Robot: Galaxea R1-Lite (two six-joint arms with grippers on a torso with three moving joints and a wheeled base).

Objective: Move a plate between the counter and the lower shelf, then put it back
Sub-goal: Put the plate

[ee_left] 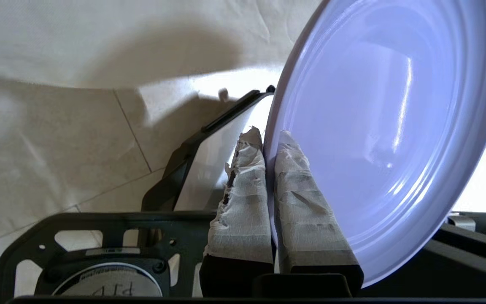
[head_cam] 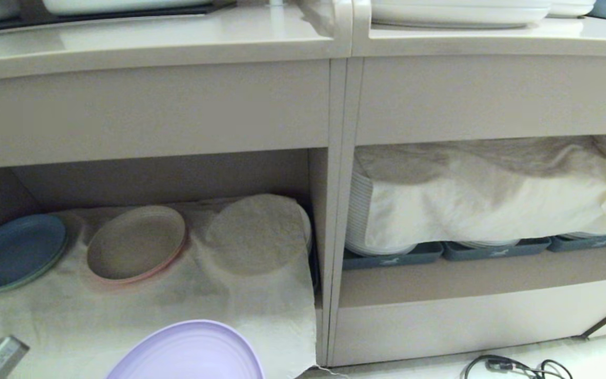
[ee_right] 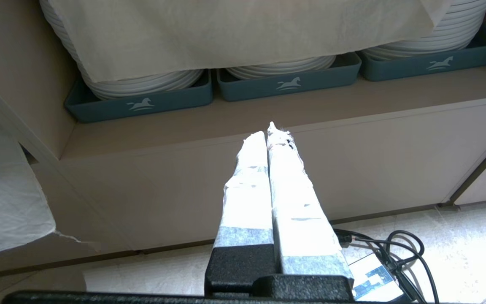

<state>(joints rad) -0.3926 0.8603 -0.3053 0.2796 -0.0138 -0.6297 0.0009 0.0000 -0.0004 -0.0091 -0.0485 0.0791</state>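
Lilac plate [head_cam: 190, 351]: nearest the head camera, hanging low in front of the lower shelf [head_cam: 150, 179], over the hem of the white cloth [head_cam: 177, 300] draped there, and touching neither shelf nor worktop [head_cam: 140, 39].

Left pincer [ee_left: 271, 139]: clenching on the plate's rim, one taped finger [ee_left: 243, 198] lying against the underside and the other against the upper face; the plate is standing out past the fingertips, tilted, with tiled floor [ee_left: 57, 160] showing behind it.

Right pincer [ee_right: 270, 135]: sitting closed and empty, well apart from the work, pointing at the neighbouring compartment with its grey-blue trays [ee_right: 285, 84] of white plates.

Shelf contents: blue plate [head_cam: 13, 258], pink-rimmed beige plate [head_cam: 137, 242] and a cloth-covered stack [head_cam: 255, 231] are lying flat along the back.

Step in hand, as a judgement: carrying the plate between shelf and worktop; the direction cannot be told from this moment.

Next move, if upward: calling for a lift clear of the worktop's thick front edge while keeping the rim pinched firmly, then levelling the plate before setting it down. If inward: calling for a spot in front of the three flat-lying items.
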